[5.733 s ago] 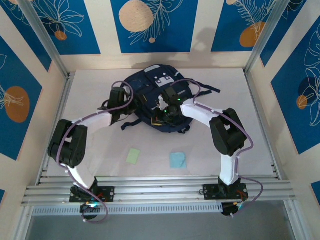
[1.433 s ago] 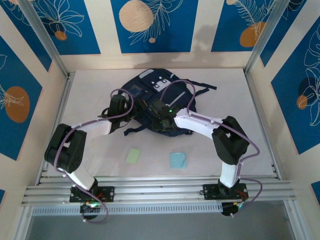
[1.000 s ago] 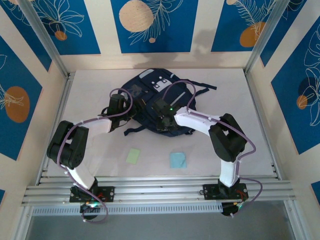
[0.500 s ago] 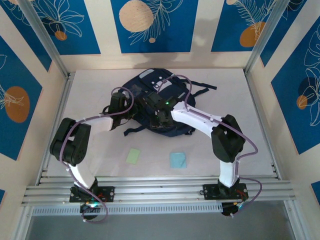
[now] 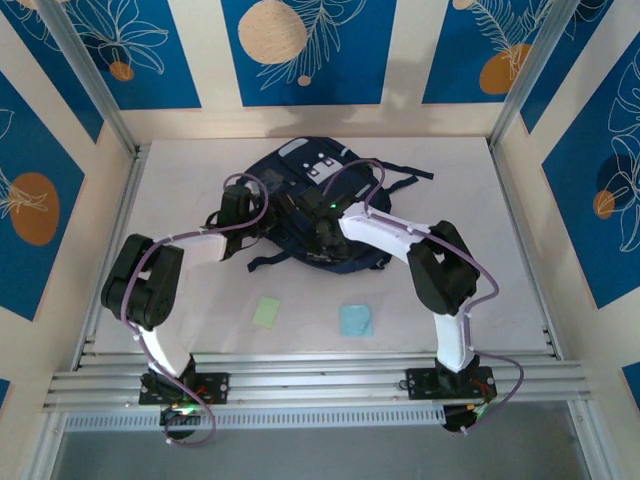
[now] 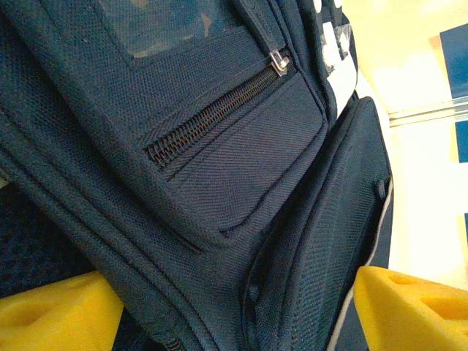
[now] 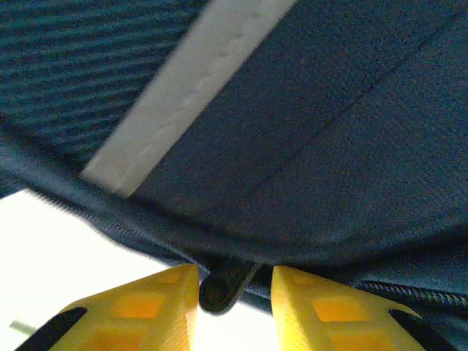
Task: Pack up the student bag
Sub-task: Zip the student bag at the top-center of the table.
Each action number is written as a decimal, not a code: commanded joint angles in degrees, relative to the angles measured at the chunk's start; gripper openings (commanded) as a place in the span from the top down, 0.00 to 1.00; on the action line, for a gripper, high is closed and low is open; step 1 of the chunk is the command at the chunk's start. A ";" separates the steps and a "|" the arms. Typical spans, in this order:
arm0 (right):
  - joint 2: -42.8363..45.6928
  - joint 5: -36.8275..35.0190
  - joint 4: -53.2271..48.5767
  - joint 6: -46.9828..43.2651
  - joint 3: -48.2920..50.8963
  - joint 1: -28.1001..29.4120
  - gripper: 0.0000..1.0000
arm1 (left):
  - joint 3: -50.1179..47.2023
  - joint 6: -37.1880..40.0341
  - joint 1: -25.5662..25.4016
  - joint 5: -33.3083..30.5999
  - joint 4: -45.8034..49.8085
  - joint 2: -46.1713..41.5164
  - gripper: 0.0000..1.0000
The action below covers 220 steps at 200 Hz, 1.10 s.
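Student bag (image 5: 283, 185): lies flat on the table (image 5: 480, 250), directly ahead of and under both hands, which meet it from opposite sides.

Left hand (image 5: 240, 212): sits against the bag's side. In the left wrist view the hand (image 6: 234, 322) is spread wide, with its yellow fingertips (image 6: 51, 318) at the far edges of the frame. Navy fabric of the bag (image 6: 241, 190) fills the space between them. The jaws are open and do not pinch the fabric. Ahead of the fingertips runs a pocket zip (image 6: 212, 117), closed, with its metal slider (image 6: 278, 62) at the far end.

Right hand (image 5: 325, 228): is at the bag's near edge. In the right wrist view the hand (image 7: 232, 272) has its fingertips drawn close together, with a small black pull (image 7: 223, 287) between them at the bag's edge. The hand is part open around this pull. Just beyond the fingertips a light grey trim strip (image 7: 183, 80) crosses the navy panel of the bag (image 7: 344, 146).

Other items: a green card (image 5: 267, 312) and a blue card (image 5: 356, 320) lie flat on the table behind both hands, toward the arm bases, well apart from the bag and from each other
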<state>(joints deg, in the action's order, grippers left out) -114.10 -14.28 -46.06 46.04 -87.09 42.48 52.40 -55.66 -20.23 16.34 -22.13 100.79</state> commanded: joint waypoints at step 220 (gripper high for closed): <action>4.21 12.78 12.07 -2.52 7.63 -5.04 1.00 | -4.25 -9.16 -9.95 -2.60 -0.03 -5.89 0.14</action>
<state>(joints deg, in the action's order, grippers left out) -112.66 -6.28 -37.23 47.16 -80.51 38.02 49.54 -62.33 -26.68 16.60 -23.18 93.60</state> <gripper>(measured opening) 0.056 0.857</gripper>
